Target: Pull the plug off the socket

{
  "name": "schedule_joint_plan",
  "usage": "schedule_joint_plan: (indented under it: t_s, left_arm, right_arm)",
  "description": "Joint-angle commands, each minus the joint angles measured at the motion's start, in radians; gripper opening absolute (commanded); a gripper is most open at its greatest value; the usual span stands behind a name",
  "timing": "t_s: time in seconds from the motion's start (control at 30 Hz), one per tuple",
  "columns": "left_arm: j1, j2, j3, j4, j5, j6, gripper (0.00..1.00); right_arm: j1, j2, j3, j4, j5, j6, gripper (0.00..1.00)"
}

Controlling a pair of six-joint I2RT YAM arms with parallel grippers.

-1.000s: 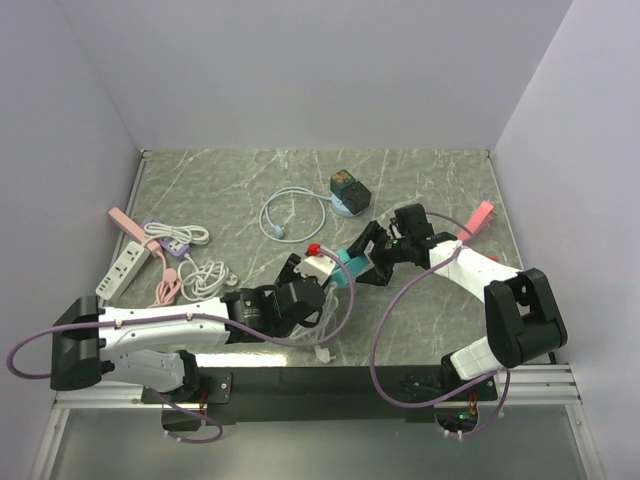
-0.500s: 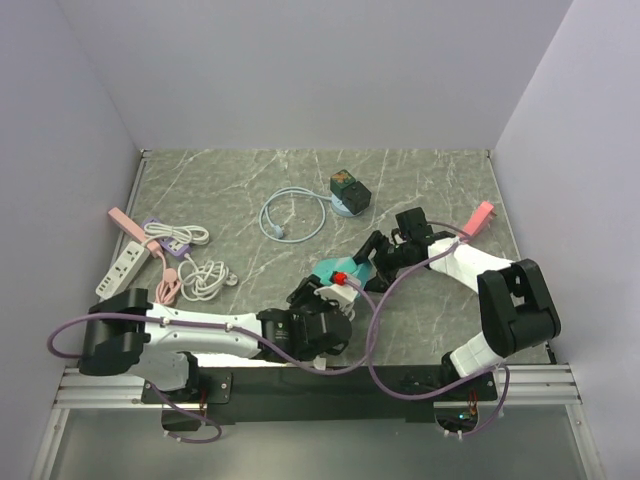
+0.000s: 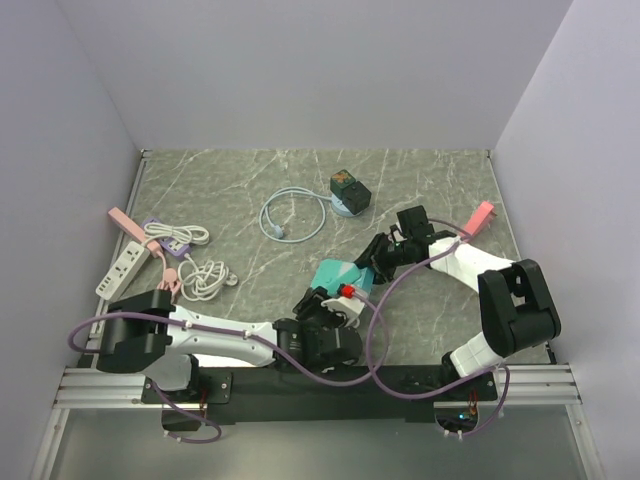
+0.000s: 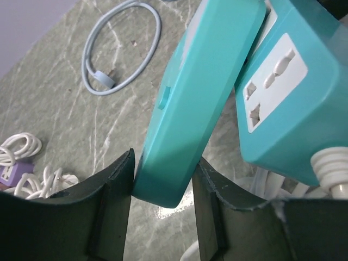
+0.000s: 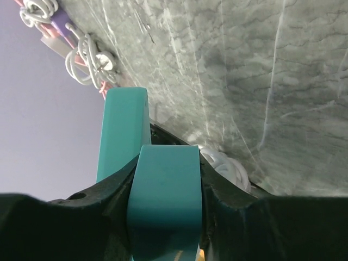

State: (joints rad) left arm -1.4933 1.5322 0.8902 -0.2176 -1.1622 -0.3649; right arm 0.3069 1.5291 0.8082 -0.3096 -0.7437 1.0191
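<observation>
A teal socket block (image 4: 288, 103) with white outlet faces and a white cord (image 4: 329, 168) hangs just above the table's near middle (image 3: 335, 272). A flat teal plug body (image 4: 201, 92) is joined to its side. My left gripper (image 4: 163, 163) is shut on the lower end of that plug, both fingers touching it. In the top view it (image 3: 325, 298) sits just below the teal parts, by a red button (image 3: 346, 291). My right gripper (image 5: 167, 157) is shut on the socket block (image 5: 163, 201), with the plug (image 5: 122, 130) standing behind it. From above, the right gripper (image 3: 372, 262) comes in from the right.
A grey-blue cable coil (image 3: 292, 215) and a dark block on a round base (image 3: 348, 190) lie further back. At the left lie a white power strip (image 3: 120, 272), a pink strip (image 3: 125, 222) and white cords (image 3: 205, 278). A pink piece (image 3: 480, 215) lies by the right wall.
The left arm has swung right and nearer with the teal plug and socket. The right gripper has closed its fingers onto the socket block.
</observation>
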Motion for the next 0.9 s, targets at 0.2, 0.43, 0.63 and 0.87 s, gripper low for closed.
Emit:
schedule_joint_plan:
  t_s: [0.2, 0.43, 0.63, 0.87]
  left_arm:
    - [0.031, -0.167, 0.171, -0.101, 0.290, -0.199, 0.96]
    - [0.102, -0.418, 0.119, -0.221, 0.473, -0.382, 0.99]
    - [0.530, -0.662, -0.083, -0.027, 1.003, -0.468, 0.99]
    - [0.804, -0.598, -0.109, 0.154, 1.449, -0.549, 0.99]
  right_arm:
    - [-0.040, -0.001, 0.058, 0.023, -0.132, -0.083, 0.00]
    - [-0.098, 0.000, 0.094, 0.058, -0.177, -0.186, 0.00]
    - [-0.103, -0.017, 0.077, 0.205, -0.319, -0.212, 0.00]
    - [-0.101, -0.070, 0.040, 0.435, -0.425, -0.143, 0.00]
